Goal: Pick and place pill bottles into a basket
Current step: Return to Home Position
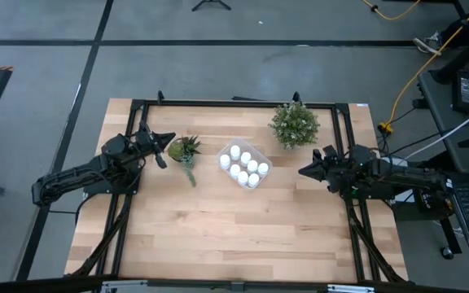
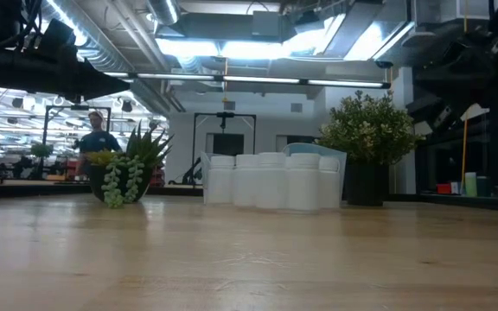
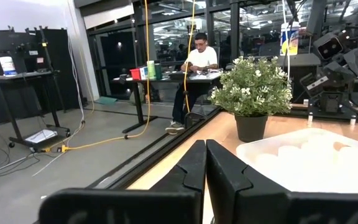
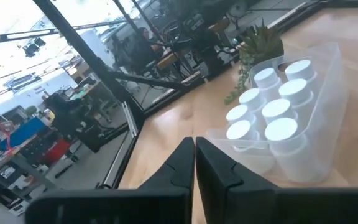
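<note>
Home step | pill bottles [image 1: 245, 167] sat in basket [image 1: 269, 169] | left fingers [image 3: 191, 169], right fingers [image 4: 179, 165] closed, empty | you probably did best retracting slowly, clear of succulent [image 1: 186, 149].

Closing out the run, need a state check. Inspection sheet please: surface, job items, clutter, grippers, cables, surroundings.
Surface: wooden table, no spills or damage seen.
Job's things: pill bottles stand upright inside the basket at mid-table; none seen loose.
Clutter: succulent plant left of the basket, bushy plant close to its right; both stand apart from it.
Grippers: left gripper shut and empty, beside the succulent plant. Right gripper shut and empty, near the table's right edge, pointing toward the basket.
Cables: yellow cable on the floor right of the table; nothing seen on the table.
Surroundings: person seated at a desk beyond the table.
</note>
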`<state>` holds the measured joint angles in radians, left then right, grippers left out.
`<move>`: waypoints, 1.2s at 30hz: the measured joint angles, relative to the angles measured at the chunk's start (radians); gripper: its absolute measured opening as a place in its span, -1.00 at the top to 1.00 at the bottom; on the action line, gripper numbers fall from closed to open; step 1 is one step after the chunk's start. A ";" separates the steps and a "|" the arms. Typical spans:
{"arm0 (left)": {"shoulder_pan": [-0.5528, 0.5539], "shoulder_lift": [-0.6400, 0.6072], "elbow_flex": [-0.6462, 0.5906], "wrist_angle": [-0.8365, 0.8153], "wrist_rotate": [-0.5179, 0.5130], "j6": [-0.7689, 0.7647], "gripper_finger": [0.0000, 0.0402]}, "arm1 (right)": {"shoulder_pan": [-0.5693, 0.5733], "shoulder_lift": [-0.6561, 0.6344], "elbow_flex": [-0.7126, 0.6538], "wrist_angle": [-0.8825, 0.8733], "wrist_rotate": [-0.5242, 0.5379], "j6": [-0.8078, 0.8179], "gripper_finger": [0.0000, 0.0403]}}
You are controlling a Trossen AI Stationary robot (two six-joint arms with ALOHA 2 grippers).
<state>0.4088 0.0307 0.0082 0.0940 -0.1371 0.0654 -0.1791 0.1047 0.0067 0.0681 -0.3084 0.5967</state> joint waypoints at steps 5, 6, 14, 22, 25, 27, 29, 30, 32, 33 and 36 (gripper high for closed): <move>0.000 0.000 0.000 0.000 0.000 0.000 0.97 | 0.021 -0.004 0.000 0.000 0.004 -0.203 0.90; 0.000 0.000 0.000 0.000 0.000 0.000 0.97 | 0.033 -0.009 0.000 0.000 -0.002 -0.249 0.90; 0.000 0.000 0.000 0.000 0.000 0.000 0.97 | 0.201 -0.087 0.000 0.002 -0.007 -0.420 0.90; 0.000 0.000 0.000 0.000 0.000 0.000 0.98 | 0.267 -0.096 0.001 0.001 -0.007 -0.471 0.90; 0.000 0.000 0.000 0.000 0.000 0.000 0.98 | 0.267 -0.096 0.001 0.001 -0.007 -0.472 0.90; 0.000 0.000 0.000 0.000 0.000 0.000 0.98 | 0.267 -0.096 0.001 0.001 -0.007 -0.471 0.90; 0.000 0.000 0.000 0.000 0.000 0.000 0.97 | 0.267 -0.096 0.001 0.001 -0.007 -0.471 0.90; 0.000 0.000 0.000 0.000 0.000 0.000 0.96 | 0.267 -0.096 0.001 0.001 -0.007 -0.472 0.90; 0.000 0.000 0.000 0.000 0.000 0.000 0.96 | 0.267 -0.096 0.001 0.001 -0.007 -0.471 0.90; 0.000 0.000 0.000 0.000 0.000 0.000 0.96 | 0.267 -0.096 0.001 0.001 -0.007 -0.470 0.89; 0.000 0.000 0.000 0.000 0.000 0.000 0.97 | 0.267 -0.096 0.001 0.001 -0.007 -0.472 0.89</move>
<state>0.4088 0.0307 0.0082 0.0938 -0.1371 0.0654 0.0875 0.0086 0.0074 0.0694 -0.3157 0.1249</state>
